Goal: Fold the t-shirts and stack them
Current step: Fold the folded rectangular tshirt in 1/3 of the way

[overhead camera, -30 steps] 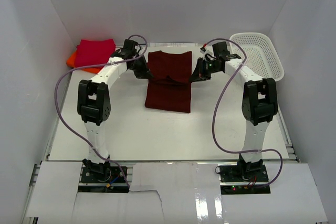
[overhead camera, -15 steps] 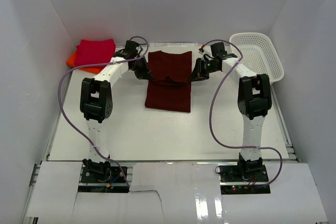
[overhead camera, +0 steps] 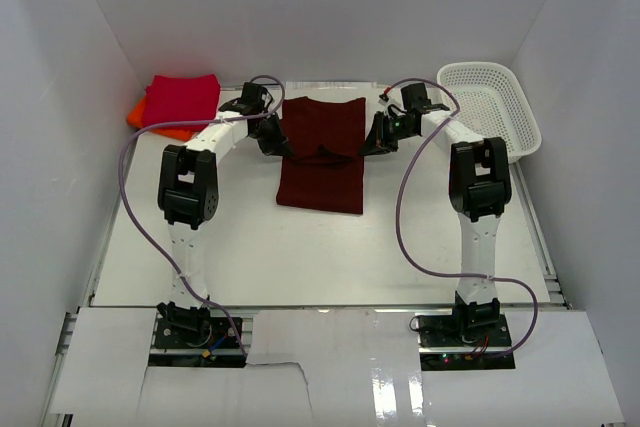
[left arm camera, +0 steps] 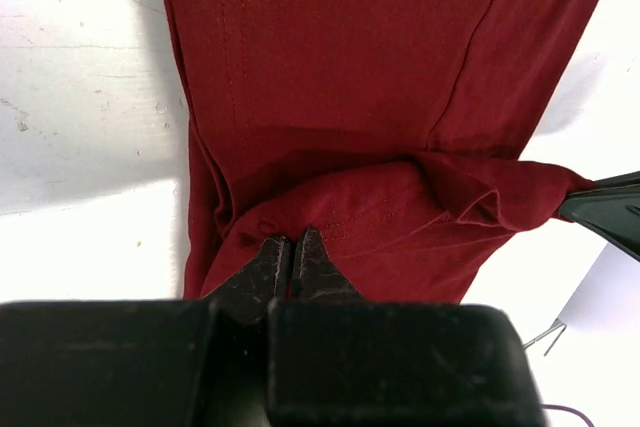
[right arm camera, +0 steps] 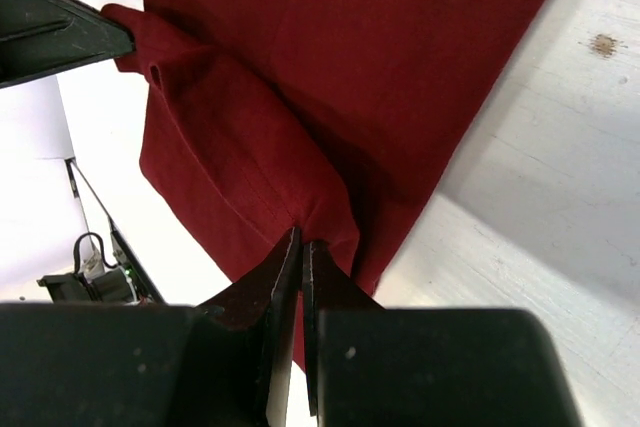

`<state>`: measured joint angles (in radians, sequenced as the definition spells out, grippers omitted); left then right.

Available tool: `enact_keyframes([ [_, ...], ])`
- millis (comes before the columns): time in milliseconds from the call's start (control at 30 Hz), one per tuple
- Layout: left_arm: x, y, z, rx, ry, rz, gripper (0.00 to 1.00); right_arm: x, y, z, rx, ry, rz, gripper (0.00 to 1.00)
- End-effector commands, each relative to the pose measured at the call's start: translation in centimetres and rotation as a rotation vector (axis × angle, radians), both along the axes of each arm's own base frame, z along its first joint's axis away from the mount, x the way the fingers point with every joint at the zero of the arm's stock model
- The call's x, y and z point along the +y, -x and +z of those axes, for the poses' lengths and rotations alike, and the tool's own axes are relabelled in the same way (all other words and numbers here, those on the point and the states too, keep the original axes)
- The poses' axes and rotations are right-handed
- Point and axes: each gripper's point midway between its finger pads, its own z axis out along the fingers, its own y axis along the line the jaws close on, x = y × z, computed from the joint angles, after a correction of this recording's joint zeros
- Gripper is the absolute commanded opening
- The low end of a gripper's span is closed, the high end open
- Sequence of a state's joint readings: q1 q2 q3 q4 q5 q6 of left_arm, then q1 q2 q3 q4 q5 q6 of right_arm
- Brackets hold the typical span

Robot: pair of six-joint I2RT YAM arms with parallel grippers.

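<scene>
Your left gripper [left arm camera: 291, 250] and right gripper [right arm camera: 300, 240] each clench a thin pinch of the maroon t-shirt [overhead camera: 320, 182], so unequal travel could skew the fold.

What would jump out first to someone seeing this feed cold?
The maroon shirt lies mid-table, with the left end effector and the right end effector each pinched shut on a fold of it, one at either side edge. After that, the eye goes to the red shirt lying on an orange shirt at the far left corner, and the white basket at the far right.
</scene>
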<state>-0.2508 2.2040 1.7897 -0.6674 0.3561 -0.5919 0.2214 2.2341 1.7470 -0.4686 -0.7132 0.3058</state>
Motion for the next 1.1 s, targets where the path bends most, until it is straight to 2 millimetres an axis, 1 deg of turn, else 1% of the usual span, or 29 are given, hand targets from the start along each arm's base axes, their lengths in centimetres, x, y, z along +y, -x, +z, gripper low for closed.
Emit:
enact_keyframes([
  [0,-0.4,-1.5,1.7,-0.06,0.027,0.0,0.0,0.1,-1.7,1.3,-0.069,-0.038,0.008,0.08],
  [333,-0.4,-2.2,0.7,-0.063,0.036,0.039,0.0,-0.3,-2.9,-0.5,-0.065,-0.046,-0.01,0.11],
  [367,-0.4,-2.1,0.4,-0.056,0.038,0.044,0.0,-0.3,-2.9,-0.7,-0.06,-0.052,-0.009,0.11],
  [433,-0.4,-2.5,0.6,-0.075,0.05,0.064,0.0,-0.4,-3.2,-1.2,-0.06,-0.056,-0.014,0.12],
  [467,-0.3,-2.3,0.2,-0.071,0.049,0.072,0.01,-0.5,-3.4,-1.3,-0.063,-0.058,-0.02,0.13],
  [533,-0.4,-2.7,0.3,-0.084,0.055,0.086,0.02,-0.6,-3.8,-1.5,-0.072,-0.068,-0.029,0.15],
  [600,-0.4,-2.8,0.3,-0.083,0.059,0.094,0.05,-0.6,-4.0,-1.6,-0.072,-0.075,-0.033,0.23],
  [667,-0.4,-2.9,0.4,-0.083,0.061,0.111,0.08,-0.7,-4.3,-1.6,-0.078,-0.08,-0.038,0.27],
  [700,-0.4,-2.6,0.1,-0.075,0.065,0.115,0.09,-0.6,-4.4,-1.7,-0.079,-0.082,-0.038,0.28],
  [733,-0.4,-2.7,0.7,-0.085,0.079,0.131,0.12,-0.6,-4.4,-1.6,-0.078,-0.085,-0.04,0.31],
  [767,-0.5,-2.6,0.9,-0.09,0.084,0.139,0.12,-0.6,-4.5,-1.5,-0.084,-0.09,-0.041,0.37],
  [833,-0.2,-2.4,0.8,-0.096,0.094,0.17,0.14,-0.6,-4.5,-1.3,-0.091,-0.095,-0.043,0.43],
  [867,-0.1,-2.4,1.7,-0.114,0.104,0.179,0.15,-0.6,-4.8,-0.8,-0.107,-0.1,-0.046,0.46],
  [933,-0.1,-2.4,2.3,-0.128,0.121,0.202,0.2,-0.7,-4.8,-0.5,-0.117,-0.102,-0.053,0.5],
  [1000,-0.3,-2.6,3.8,-0.155,0.147,0.204,0.22,-0.7,-5.0,0.5,-0.146,-0.115,-0.055,0.51],
  [1033,-0.4,-2.7,4.4,-0.167,0.159,0.205,0.25,-0.8,-5.0,0.5,-0.147,-0.116,-0.059,0.52],
  [1067,-0.5,-2.7,5.4,-0.179,0.174,0.21,0.27,-0.8,-5.0,1.2,-0.163,-0.12,-0.061,0.52],
])
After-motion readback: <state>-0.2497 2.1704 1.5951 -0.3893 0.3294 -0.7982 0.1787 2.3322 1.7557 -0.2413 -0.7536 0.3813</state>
